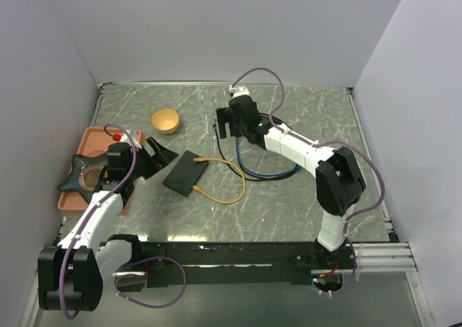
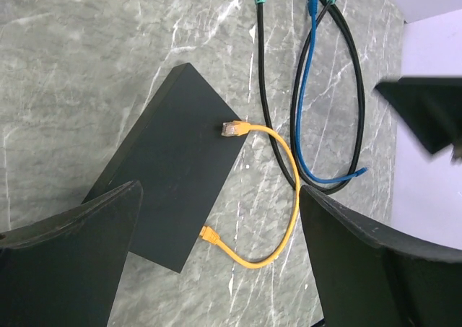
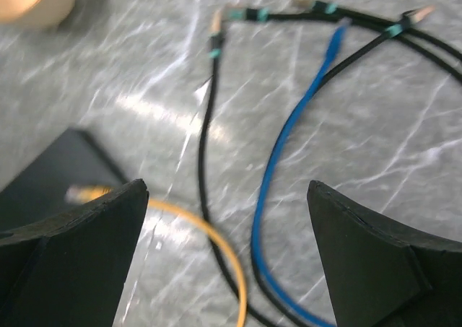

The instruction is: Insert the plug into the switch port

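Grey marbled table [image 1: 303, 204] inside pale walls, seen from above, with two arms bolted at the near edge.

Right arm reaching far and left across the table, with the right gripper [image 1: 225, 125] hovering over the cables. Fingers spread wide and holding nothing, with bare table and cable between them in the wrist view [image 3: 225, 186].

Left arm bent over the left side. Left gripper [image 1: 160, 154] just left of the switch and not touching it, fingers likewise spread wide and holding nothing [image 2: 220, 188].

Orange tray [image 1: 86, 136] at the left edge, partly hidden under the left arm.

Switch [image 1: 185, 173], a flat black box, lying left of centre between the two grippers and turned diagonally. No sockets visible.

Blue cable [image 1: 260, 174] and black cable [image 2: 263, 89] looped together right of the switch.

Yellow cable [image 1: 234, 190] curving off the switch's right side.

Tan bowl [image 1: 165, 120] far-left of the switch, well apart.

Far plug [image 2: 231, 128] of the yellow cable resting on the switch's top at its right edge. Near plug [image 2: 208, 233] touching that same edge; impossible to tell whether it is seated.
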Available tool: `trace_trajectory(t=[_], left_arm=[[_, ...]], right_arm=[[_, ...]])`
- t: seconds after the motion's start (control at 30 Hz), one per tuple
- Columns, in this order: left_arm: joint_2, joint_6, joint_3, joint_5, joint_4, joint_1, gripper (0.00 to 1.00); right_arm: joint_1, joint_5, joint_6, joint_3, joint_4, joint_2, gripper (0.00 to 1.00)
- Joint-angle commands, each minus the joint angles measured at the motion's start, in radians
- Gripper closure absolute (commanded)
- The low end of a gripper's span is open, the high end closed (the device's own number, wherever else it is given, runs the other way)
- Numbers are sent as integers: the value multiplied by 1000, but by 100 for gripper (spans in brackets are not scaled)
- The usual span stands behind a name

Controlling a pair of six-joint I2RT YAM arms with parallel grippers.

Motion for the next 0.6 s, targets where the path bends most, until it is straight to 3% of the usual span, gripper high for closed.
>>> trace_trajectory(t=[0.0,0.37,0.57], left_arm=[[-10,-11,0,-3,13,3,4],[26,-8,-11,16,47,3,4],[26,-7,-12,9,47,3,4]], right_arm=[[-79,4,62,120,-79,92,4],[-127,-55,86,328,-222,307,19],[-137,-73,117,322,-223,353,44]])
